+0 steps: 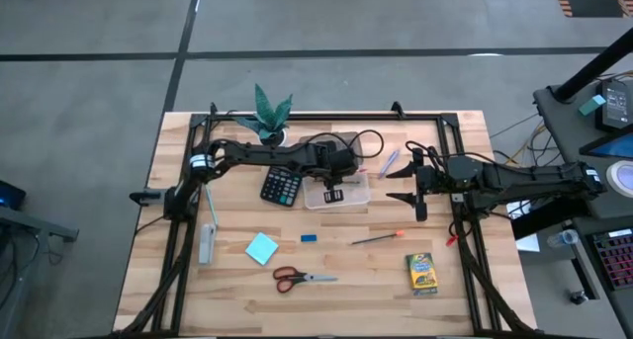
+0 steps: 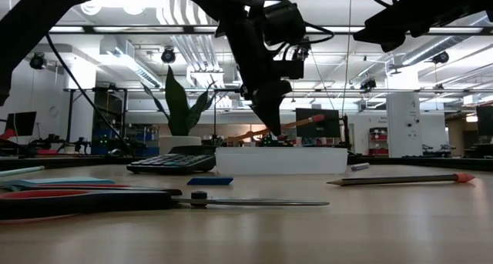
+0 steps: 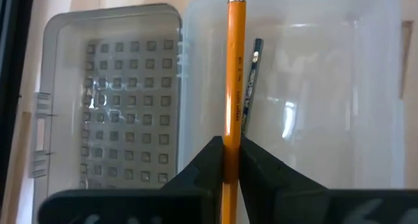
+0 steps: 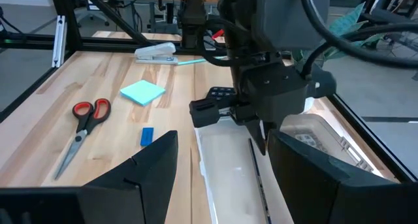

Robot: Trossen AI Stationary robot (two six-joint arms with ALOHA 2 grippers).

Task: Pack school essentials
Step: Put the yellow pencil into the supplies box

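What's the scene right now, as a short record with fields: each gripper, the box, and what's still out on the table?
left gripper: over the open clear box, fingers pinching a yellow pencil
right gripper: open, empty, waiting beside the box
box contents: one dark pencil; grey lid folded open
still on table: scissors, blue note pad, blue eraser, orange-tipped pencil, crayon box, stapler
also there: calculator, plant
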